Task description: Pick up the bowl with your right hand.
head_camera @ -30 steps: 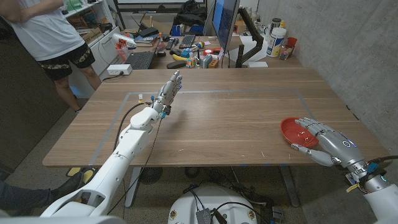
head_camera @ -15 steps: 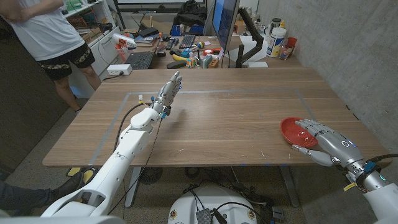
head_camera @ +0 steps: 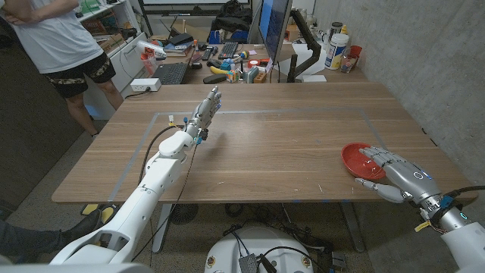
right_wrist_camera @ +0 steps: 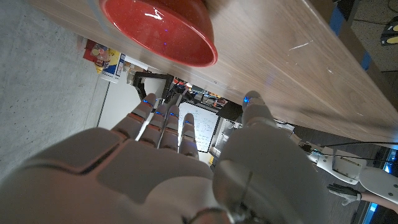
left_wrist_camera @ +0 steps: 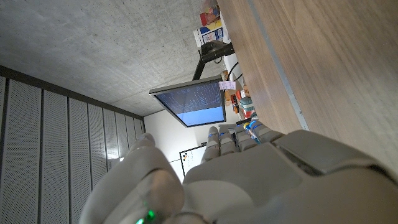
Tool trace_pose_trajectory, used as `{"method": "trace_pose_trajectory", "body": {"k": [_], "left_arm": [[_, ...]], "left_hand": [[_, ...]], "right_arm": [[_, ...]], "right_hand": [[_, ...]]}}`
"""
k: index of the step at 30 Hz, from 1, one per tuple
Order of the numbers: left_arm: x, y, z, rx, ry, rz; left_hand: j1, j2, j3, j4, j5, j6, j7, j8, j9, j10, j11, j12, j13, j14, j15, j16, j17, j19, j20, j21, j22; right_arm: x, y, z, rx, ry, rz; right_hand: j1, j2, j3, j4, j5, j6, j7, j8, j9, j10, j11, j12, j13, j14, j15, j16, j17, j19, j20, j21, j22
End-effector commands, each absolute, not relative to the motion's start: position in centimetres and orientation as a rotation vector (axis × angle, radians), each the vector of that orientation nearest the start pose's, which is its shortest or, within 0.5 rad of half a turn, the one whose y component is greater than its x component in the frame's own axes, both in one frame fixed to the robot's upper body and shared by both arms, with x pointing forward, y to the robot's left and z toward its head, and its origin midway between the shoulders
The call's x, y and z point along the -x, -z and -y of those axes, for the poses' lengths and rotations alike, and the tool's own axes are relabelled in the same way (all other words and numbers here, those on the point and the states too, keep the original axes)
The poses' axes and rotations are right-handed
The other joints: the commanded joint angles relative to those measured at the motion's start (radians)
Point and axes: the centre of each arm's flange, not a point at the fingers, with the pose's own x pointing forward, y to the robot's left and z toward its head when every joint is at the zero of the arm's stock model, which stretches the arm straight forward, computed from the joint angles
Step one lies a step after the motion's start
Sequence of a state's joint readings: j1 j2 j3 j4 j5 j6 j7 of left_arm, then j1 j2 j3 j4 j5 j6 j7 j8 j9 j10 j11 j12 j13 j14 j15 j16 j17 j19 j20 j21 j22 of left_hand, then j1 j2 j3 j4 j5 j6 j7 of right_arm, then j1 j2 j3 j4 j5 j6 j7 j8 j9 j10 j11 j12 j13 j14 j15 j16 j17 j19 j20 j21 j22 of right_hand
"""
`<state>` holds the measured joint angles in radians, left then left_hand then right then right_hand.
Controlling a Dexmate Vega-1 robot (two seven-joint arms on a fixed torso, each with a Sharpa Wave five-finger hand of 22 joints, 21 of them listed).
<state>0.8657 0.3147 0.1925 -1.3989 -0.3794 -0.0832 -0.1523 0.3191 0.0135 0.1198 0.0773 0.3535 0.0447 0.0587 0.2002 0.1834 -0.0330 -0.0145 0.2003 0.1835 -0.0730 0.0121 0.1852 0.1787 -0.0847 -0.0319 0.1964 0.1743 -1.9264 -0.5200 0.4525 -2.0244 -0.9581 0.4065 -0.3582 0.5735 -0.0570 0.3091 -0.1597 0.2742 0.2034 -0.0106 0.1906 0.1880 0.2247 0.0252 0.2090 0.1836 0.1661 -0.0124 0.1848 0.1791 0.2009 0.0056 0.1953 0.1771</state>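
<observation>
The shallow red plastic bowl (head_camera: 360,158) sat near the wooden desk's (head_camera: 265,144) right edge. My right hand (head_camera: 388,174) reached over its rim, fingers spread, holding nothing. Judged: approach stage; closing around the rim was next.

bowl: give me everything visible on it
The bowl is red, round and shallow, glossy with light glints, plastic by the look of it, and seems empty. It sits upright on the wooden table near the robot's right, front edge. The right hand reaches over its near rim with fingers spread; in the right wrist view the bowl lies just beyond the fingertips, and contact cannot be told. It is not lifted.
</observation>
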Motion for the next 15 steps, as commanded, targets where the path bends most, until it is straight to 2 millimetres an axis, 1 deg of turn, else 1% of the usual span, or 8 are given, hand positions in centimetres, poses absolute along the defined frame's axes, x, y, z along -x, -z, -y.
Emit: {"method": "trace_pose_trajectory", "body": {"k": [1,4,6,15], "left_arm": [[-65.07,0.79,-24.64,-0.036,0.278,0.561],[-65.03,0.82,-24.73,-0.034,0.277,0.562],[-65.01,0.87,-24.78,-0.033,0.276,0.56],[-65.13,0.98,-24.91,-0.031,0.274,0.556]], "left_hand": [[0.011,0.002,-0.006,-0.002,-0.004,0.008,0.002,-0.001,0.003,-0.005,-0.004,0.0,0.005,-0.003,0.0,0.002,0.005,-0.006,0.003,0.003,0.006],[0.011,0.002,-0.006,-0.002,-0.004,0.008,0.002,-0.001,0.003,-0.006,-0.002,-0.001,0.005,-0.003,0.0,0.002,0.005,-0.007,0.002,0.002,0.006],[0.012,0.002,-0.007,-0.002,-0.004,0.009,0.002,-0.001,0.003,-0.006,-0.002,-0.001,0.005,-0.003,-0.001,0.002,0.005,-0.007,0.003,0.002,0.006],[0.012,0.003,-0.008,-0.002,-0.004,0.007,0.001,-0.002,0.003,-0.006,-0.003,-0.001,0.005,-0.003,0.001,0.002,0.005,-0.007,0.003,0.003,0.006]], "right_arm": [[-37.95,15.4,39.77,1.57,0.251,0.672],[-38.14,15.38,39.83,1.578,0.25,0.656],[-38.25,15.38,39.85,1.579,0.247,0.649],[-38.77,15.4,39.91,1.62,0.236,0.597]], "right_hand": [[-0.002,-0.008,-0.002,0.002,0.01,-0.003,0.002,0.003,0.004,-0.002,0.001,0.0,0.006,0.006,0.006,0.003,0.005,0.007,0.006,0.001,0.003],[-0.001,-0.01,-0.003,0.003,0.012,0.001,0.001,0.005,0.004,0.0,0.002,0.001,0.006,0.011,0.007,0.005,0.005,0.009,0.007,0.002,0.004],[0.001,-0.011,-0.003,0.004,0.014,0.006,0.0,0.007,0.004,-0.001,-0.002,0.001,0.006,0.015,0.007,0.006,0.005,0.009,0.007,0.002,0.004],[0.01,-0.01,0.0,0.005,0.019,0.021,0.001,0.013,0.005,-0.006,0.01,0.0,0.006,0.024,0.015,0.008,0.005,0.014,0.012,0.004,0.004]]}}
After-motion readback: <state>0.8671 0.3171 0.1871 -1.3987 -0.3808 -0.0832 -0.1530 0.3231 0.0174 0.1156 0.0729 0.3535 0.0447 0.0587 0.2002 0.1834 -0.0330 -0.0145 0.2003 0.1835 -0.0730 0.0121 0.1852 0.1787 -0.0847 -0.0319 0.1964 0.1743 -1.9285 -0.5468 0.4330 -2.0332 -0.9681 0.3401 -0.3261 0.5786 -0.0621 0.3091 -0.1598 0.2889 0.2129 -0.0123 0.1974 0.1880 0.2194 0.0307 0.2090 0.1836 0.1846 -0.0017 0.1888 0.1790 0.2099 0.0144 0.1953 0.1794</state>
